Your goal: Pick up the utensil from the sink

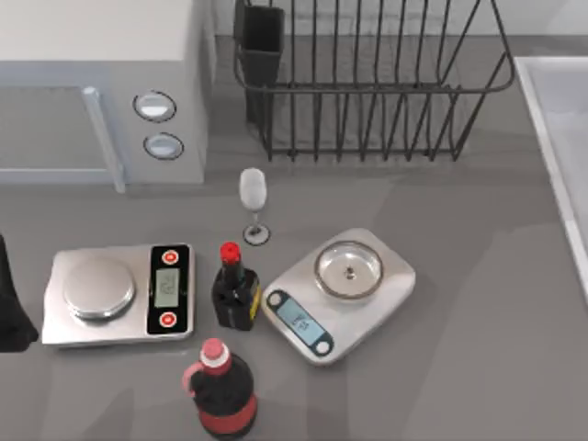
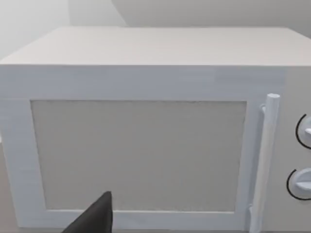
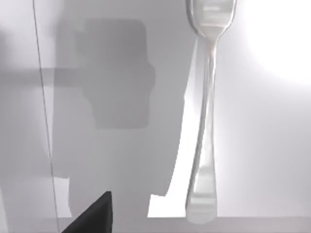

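A: Where is the utensil (image 3: 206, 97)?

B: The right wrist view looks down on it. It is a shiny silver fork lying flat on the pale floor of the sink (image 3: 272, 145), its handle long and slim and widening to a rounded end. The tines run off the picture's edge.

A: And the right hand?

B: One dark fingertip (image 3: 95, 216) shows near the fork but apart from it. Whether that hand is released or clenched I cannot tell. A blocky shadow falls on the basin floor beside the fork.

A: Where does the sink sit on the counter (image 1: 478, 294)?

B: At the far right of the top view, where its light raised rim (image 1: 549, 156) runs along the edge.

A: The left arm?

B: A dark part of it (image 1: 11, 312) sits at the counter's left edge, beside a silver kitchen scale (image 1: 119, 294). Its wrist view faces the white microwave (image 2: 146, 141), with one dark fingertip (image 2: 97, 218) showing; released or clenched, I cannot tell.

A: What else stands on the counter?

B: A black wire dish rack (image 1: 367, 83) at the back, a wine glass (image 1: 254, 204), a small dark bottle with a red cap (image 1: 234, 289), a second scale (image 1: 340, 292) carrying a round dish, and a dark red-capped jug (image 1: 220, 390) at the front.
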### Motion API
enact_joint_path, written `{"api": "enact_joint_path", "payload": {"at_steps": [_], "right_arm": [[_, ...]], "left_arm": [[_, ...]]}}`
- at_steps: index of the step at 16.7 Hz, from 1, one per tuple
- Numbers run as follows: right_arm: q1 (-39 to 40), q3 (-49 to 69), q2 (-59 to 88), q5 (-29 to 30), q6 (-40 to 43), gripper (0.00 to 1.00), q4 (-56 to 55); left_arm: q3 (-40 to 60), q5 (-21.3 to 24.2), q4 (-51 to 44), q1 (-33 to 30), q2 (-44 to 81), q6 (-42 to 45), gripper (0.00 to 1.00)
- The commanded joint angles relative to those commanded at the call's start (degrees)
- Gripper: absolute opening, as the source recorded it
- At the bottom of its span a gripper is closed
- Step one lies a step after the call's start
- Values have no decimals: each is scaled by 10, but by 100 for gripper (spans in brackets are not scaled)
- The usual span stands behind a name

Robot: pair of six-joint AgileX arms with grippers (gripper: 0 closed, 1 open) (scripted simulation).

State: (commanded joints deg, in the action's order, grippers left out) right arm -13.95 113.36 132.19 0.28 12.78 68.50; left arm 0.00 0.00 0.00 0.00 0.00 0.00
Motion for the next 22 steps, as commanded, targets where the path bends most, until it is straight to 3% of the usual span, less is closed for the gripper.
{"api": "enact_joint_path", "payload": {"at_steps": [10, 18, 22], "right_arm": [[-1, 25, 44, 0, 3, 100, 11], [-3, -76, 140, 1, 2, 100, -198], [-3, -95, 160, 1, 2, 100, -229]], "left_arm": [[0, 0, 0, 0, 0, 0, 100], [0, 0, 0, 0, 0, 0, 100], [0, 0, 0, 0, 0, 0, 100]]}}
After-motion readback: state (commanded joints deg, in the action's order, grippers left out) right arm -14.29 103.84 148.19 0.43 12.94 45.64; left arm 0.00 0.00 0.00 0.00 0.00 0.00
